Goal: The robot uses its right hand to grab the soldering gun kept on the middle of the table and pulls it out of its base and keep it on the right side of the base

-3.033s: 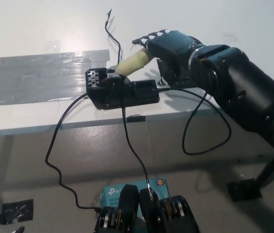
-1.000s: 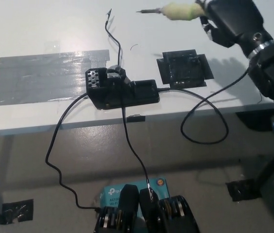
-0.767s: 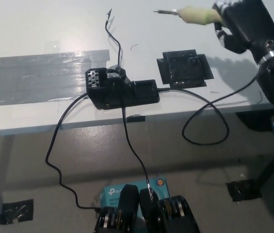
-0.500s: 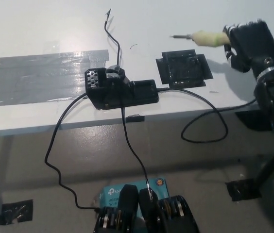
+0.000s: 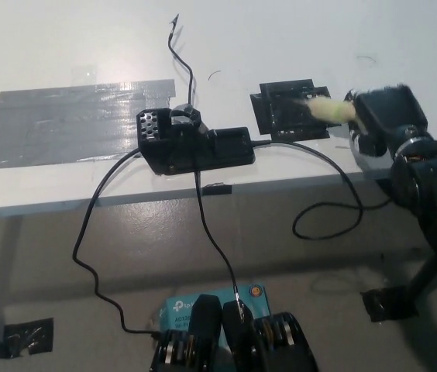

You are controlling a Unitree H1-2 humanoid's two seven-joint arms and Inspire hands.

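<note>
Soldering gun point(image 5: 325, 109): motion-blurred, yellowish handle only; tip lost against black pad point(image 5: 290, 111); contact with pad unclear. Right hand point(image 5: 383, 120): blurred, fingers hidden behind its back, arm cut by right edge. Left hand out of view. Base point(image 5: 194, 144): holder opening too dark to read. Cable point(image 5: 328, 203) end hidden under hand.

- The soldering gun point(image 5: 325, 108) has a pale yellow grip with a thin metal tip pointing toward picture left. It lies nearly level over the black square pad point(image 5: 290, 111), its rear end gripped in the black right hand point(image 5: 381, 118); blur hides whether it touches the pad.
- The base point(image 5: 191, 143) is a black block with a perforated corner, sitting at the counter point(image 5: 280, 39) front edge, left of the gun, its holder empty.
</note>
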